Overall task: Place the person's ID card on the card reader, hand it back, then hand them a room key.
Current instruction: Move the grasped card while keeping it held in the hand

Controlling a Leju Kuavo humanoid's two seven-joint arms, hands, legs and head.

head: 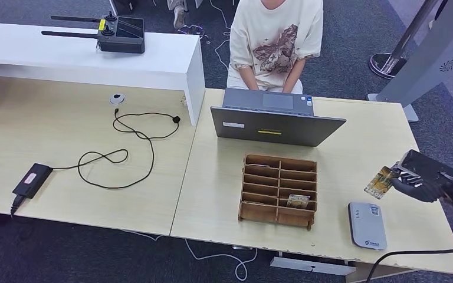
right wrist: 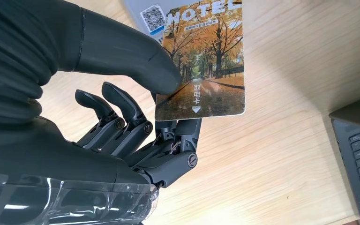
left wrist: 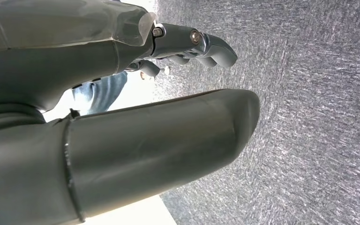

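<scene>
While a person in a cream printed T-shirt [head: 277, 41] sits behind the pale wooden desk [head: 354, 153], we see a grey open laptop [head: 274, 121] facing them and a brown slotted wooden card rack [head: 278, 190] nearer us. Beside it lies the grey rounded card reader [head: 367, 225]. Our right hand [head: 422, 180] pinches the autumn-photo hotel key card [right wrist: 201, 61] between thumb and fingers above the desk's right side. Our left hand [left wrist: 122, 136] hangs over grey carpet, holding nothing, fingers apart.
</scene>
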